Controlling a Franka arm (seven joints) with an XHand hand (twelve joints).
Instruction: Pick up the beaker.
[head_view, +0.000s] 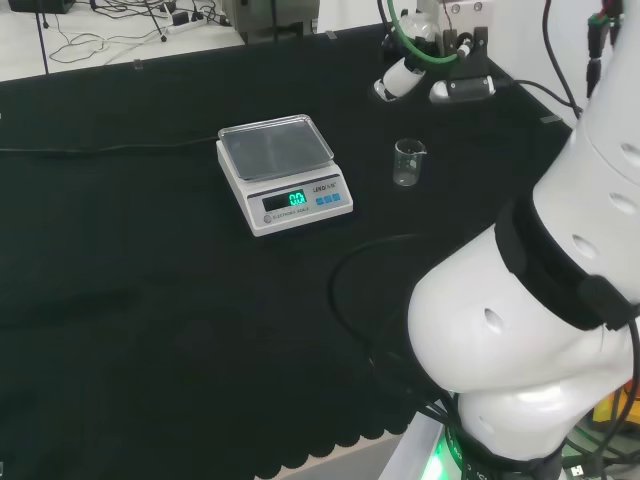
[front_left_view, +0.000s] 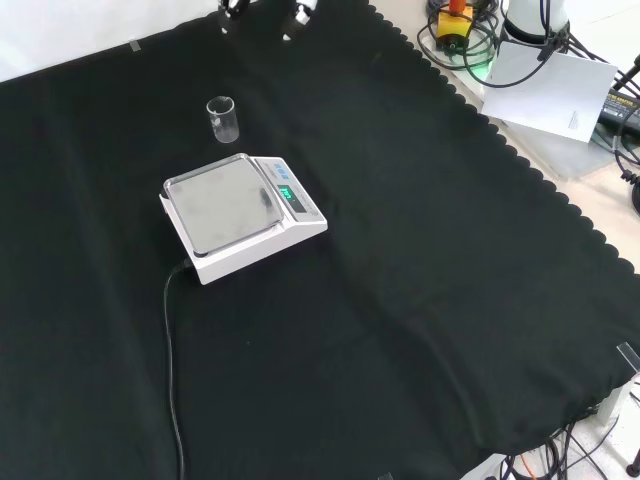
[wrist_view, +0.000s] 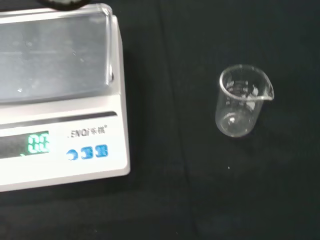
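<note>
A small clear glass beaker (head_view: 409, 162) stands upright on the black cloth, apart from everything else, and looks empty. In the head view it is to the right of the scale; in the front view the beaker (front_left_view: 223, 118) stands beyond the scale. Up close in the wrist view, the beaker (wrist_view: 242, 101) has its spout turned away from the scale. My hand (head_view: 465, 60) hovers past the beaker at the bench's far side. Its white fingertips (front_left_view: 300, 12) hang down, spread and relaxed, holding nothing.
A white digital scale (head_view: 285, 172) with a steel pan and lit green display stands mid-bench, its cable (front_left_view: 168, 340) trailing over the cloth. The arm's own white links (head_view: 540, 300) fill the head view's right. Papers and cables (front_left_view: 550, 80) lie past the cloth's scalloped edge.
</note>
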